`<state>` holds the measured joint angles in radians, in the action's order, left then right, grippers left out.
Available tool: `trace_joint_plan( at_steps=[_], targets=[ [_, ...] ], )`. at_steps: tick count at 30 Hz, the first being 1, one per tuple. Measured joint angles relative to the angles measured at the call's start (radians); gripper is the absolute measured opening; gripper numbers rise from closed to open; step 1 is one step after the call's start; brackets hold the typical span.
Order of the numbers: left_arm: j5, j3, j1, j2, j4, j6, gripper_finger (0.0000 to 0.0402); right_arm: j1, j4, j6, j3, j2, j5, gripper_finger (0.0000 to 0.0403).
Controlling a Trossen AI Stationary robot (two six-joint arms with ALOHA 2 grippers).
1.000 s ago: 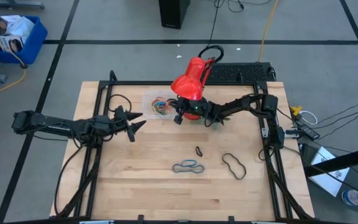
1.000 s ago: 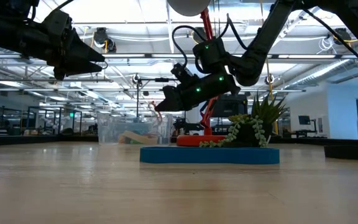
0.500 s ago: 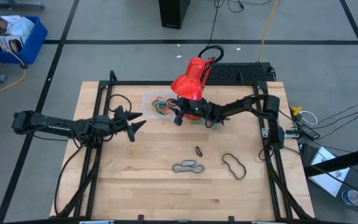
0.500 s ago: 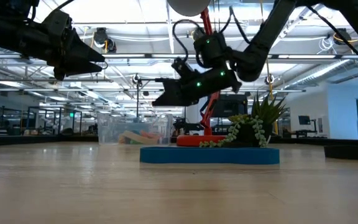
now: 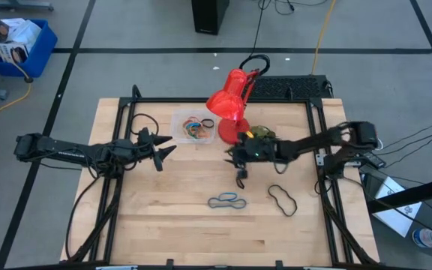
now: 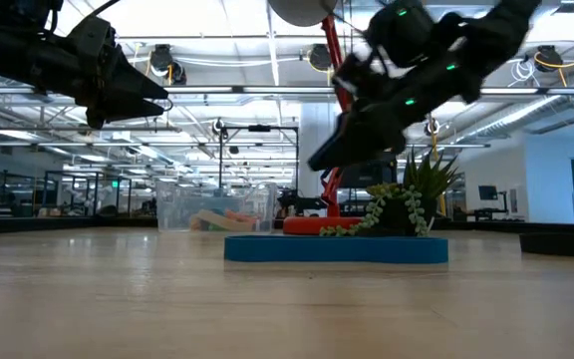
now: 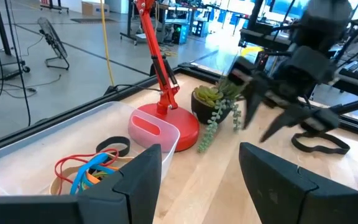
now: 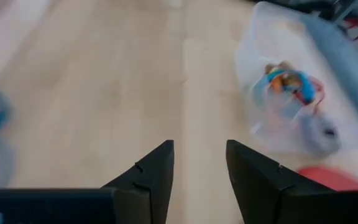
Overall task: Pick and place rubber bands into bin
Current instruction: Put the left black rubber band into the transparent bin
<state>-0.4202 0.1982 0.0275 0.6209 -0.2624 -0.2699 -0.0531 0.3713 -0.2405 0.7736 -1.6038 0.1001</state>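
Observation:
The clear bin [image 5: 180, 120] stands at the table's far middle and holds several rubber bands [image 5: 193, 129], orange, blue, red and black; it also shows in the left wrist view [image 7: 17, 163] and the right wrist view [image 8: 260, 37]. On the bare wood lie a small black band [image 5: 240, 182], a blue-grey band [image 5: 227, 200] and a larger black band [image 5: 282, 199]. My right gripper [image 5: 238, 166] [image 8: 199, 168] hangs open and empty in the air just on the far side of the small black band. My left gripper [image 5: 163, 150] [image 7: 201, 168] is open and empty, left of the bin.
A red desk lamp [image 5: 227, 101] stands right of the bin, its base [image 7: 160, 127] beside it. A small potted plant [image 5: 259, 135] is next to the lamp. A black metal frame [image 5: 126, 105] rims the table. Bare wood lies toward the near edge.
My right gripper has swung away from the bin, toward the table's near and right side, and now hangs just on the far side of the small black band. The bands on the wood lie as before.

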Motion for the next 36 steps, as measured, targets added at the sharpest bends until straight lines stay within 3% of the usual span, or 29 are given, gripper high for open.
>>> trace_joint_plan(
  at_steps=[8, 11, 17, 24, 36],
  targets=[
    [0.0, 0.0, 0.0, 0.0, 0.0, 0.0, 0.0223, 0.136, -0.121, 0.204, -0.115, 0.149, 0.004, 0.014],
    [0.0, 0.0, 0.0, 0.0, 0.0, 0.0, 0.0223, 0.189, -0.204, 0.217, -0.091, 0.15, 0.021, 0.0132],
    [0.0, 0.0, 0.0, 0.0, 0.0, -0.014, 0.0223, 0.254, -0.488, 0.23, 0.04, 0.148, 0.161, 0.0122],
    [0.0, 0.0, 0.0, 0.0, 0.0, -0.024, 0.0223, 0.258, -0.532, 0.461, 0.056, 0.146, 0.156, 0.012],
    [0.0, 0.0, 0.0, 0.0, 0.0, -0.027, 0.0223, 0.278, -0.492, 0.525, 0.057, 0.052, 0.104, 0.012]
  ],
)
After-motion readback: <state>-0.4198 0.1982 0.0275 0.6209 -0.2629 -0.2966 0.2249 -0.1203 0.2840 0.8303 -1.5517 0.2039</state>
